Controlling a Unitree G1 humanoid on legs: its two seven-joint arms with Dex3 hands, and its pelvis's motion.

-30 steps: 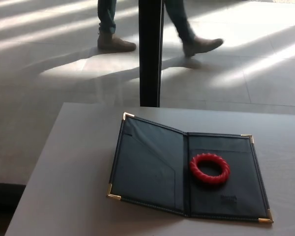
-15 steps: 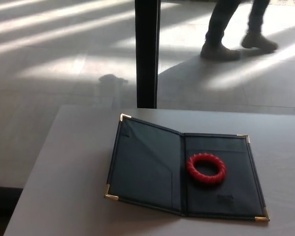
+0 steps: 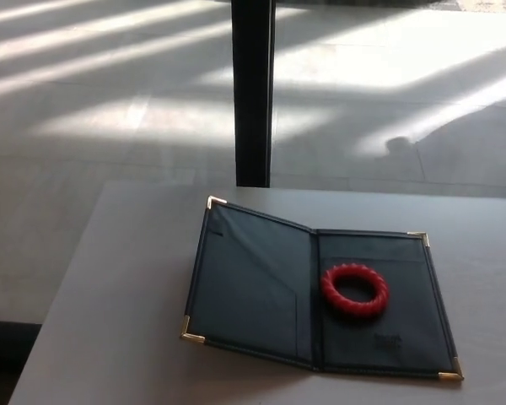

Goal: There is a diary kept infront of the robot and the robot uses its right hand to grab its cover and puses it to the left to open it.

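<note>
the diary (image 3: 320, 295) lies open on the grey bench (image 3: 126, 304), left cover (image 3: 249, 283) tilted up a bit, gold corners showing. a red twisted ring (image 3: 355, 289) sits on the right page. neither robot hand is in the shot, so can't tell about fingers.

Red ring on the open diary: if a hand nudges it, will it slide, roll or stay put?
The red ring lies flat on the diary's right panel, so it would probably slide rather than roll. Its twisted, ridged surface looks rubbery and may grip the lining. It seems light, so likely easy to shift.
</note>
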